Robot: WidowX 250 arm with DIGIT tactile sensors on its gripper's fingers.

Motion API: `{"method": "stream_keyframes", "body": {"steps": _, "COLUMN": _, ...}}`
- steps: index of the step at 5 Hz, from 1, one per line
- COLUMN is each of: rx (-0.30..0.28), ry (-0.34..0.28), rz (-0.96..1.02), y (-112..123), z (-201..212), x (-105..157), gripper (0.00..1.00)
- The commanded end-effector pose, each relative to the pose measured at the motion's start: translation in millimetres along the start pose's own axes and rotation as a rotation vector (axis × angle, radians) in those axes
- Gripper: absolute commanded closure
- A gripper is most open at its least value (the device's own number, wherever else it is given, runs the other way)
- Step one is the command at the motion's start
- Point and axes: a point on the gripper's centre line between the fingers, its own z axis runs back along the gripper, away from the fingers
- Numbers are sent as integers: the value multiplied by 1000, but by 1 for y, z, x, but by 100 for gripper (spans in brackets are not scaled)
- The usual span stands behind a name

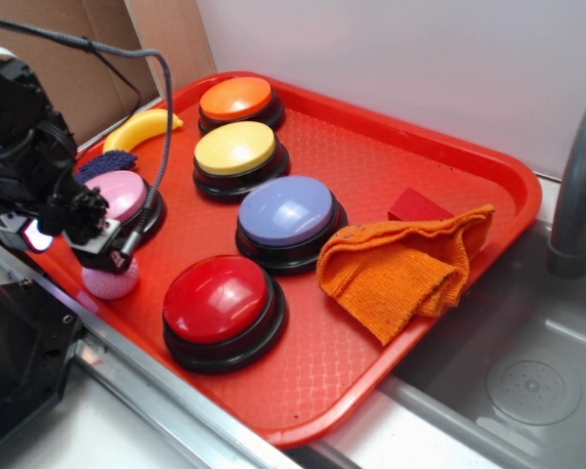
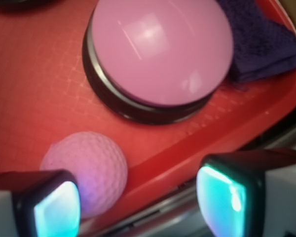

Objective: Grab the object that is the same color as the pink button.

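Observation:
A small pink ball (image 1: 111, 279) (image 2: 91, 167) with a dimpled surface rests on the red tray (image 1: 371, 176) by its near-left rim. Just behind it stands the pink button (image 1: 120, 193) (image 2: 160, 52), a wide dome on a black base. My gripper (image 1: 88, 239) (image 2: 138, 202) hangs off to the rim side of the ball and is open. In the wrist view the ball lies against the inner side of the left fingertip (image 2: 56, 210), while the right fingertip (image 2: 224, 197) sits out past the tray rim. Nothing is held.
The tray also carries a red button (image 1: 220, 305), a lavender-blue button (image 1: 288, 217), a yellow button (image 1: 236, 154), an orange button (image 1: 238, 101), an orange cloth (image 1: 405, 269), a small red block (image 1: 418, 207), a banana (image 1: 142, 128) and a dark purple cloth (image 2: 264, 42). A sink (image 1: 527, 391) lies to the right.

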Motion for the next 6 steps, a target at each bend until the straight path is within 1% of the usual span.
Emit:
{"method": "stream_keyframes", "body": {"steps": 1, "rx": -41, "ry": 18, "rz": -40, "y": -3, "z": -8, "x": -6, "gripper": 0}}
{"method": "stream_keyframes", "body": {"steps": 2, "rx": -86, "ry": 27, "rz": -49, "y": -7, "z": -13, "x": -4, "gripper": 0}}
{"method": "stream_keyframes", "body": {"steps": 3, "rx": -78, "ry": 15, "rz": -54, "y": -8, "z": -18, "x": 3, "gripper": 0}}
{"method": "stream_keyframes", "body": {"steps": 4, "rx": -87, "ry": 16, "rz": -72, "y": -13, "z": -26, "x": 10, "gripper": 96}}
{"method": "stream_keyframes", "body": {"steps": 5, "rx": -95, "ry": 12, "rz": -82, "y": -15, "z": -27, "x": 13, "gripper": 100}}
{"method": "stream_keyframes", "body": {"steps": 6, "rx": -99, "ry": 10, "rz": -101, "y": -19, "z": -29, "x": 13, "gripper": 100}}
